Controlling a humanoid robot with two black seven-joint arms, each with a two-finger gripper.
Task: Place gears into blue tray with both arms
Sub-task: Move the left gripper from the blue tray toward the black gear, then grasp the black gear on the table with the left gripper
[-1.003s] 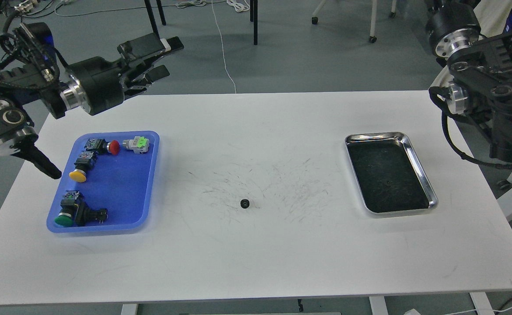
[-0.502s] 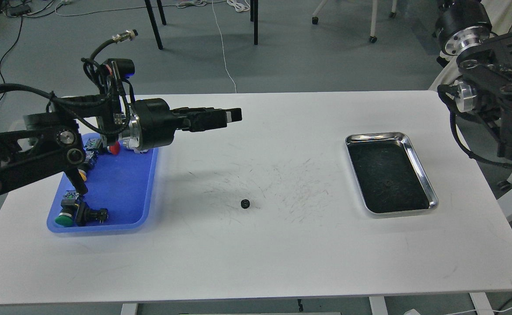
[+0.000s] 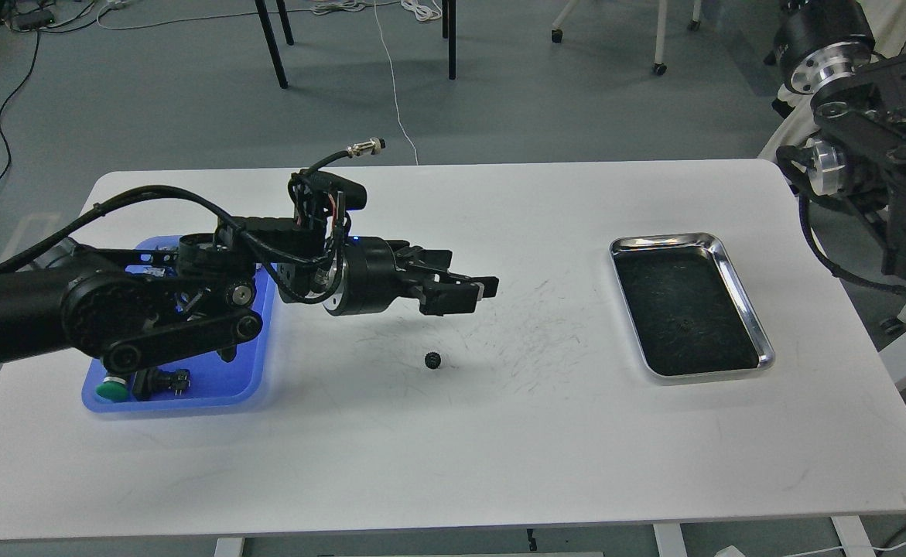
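Observation:
One small black gear [image 3: 433, 359] lies on the white table near its middle. My left arm reaches from the left across the blue tray [image 3: 220, 384], covering most of it. My left gripper [image 3: 477, 292] hovers above the table, just beyond and slightly right of the gear, apart from it. Its fingers stand open with nothing between them. My right arm [image 3: 870, 155] is folded up past the table's right edge, and its gripper does not show.
A shiny silver tray [image 3: 661, 241] with a dark bottom sits at the right of the table. In the blue tray a green-capped push-button switch [image 3: 112, 389] and a black switch body [image 3: 162, 381] show below my arm. Chair legs and cables lie on the floor beyond.
My left arm has swung from the far left corner, over the blue tray, down and right towards the gear. The gear has not moved. The right arm shifted only slightly.

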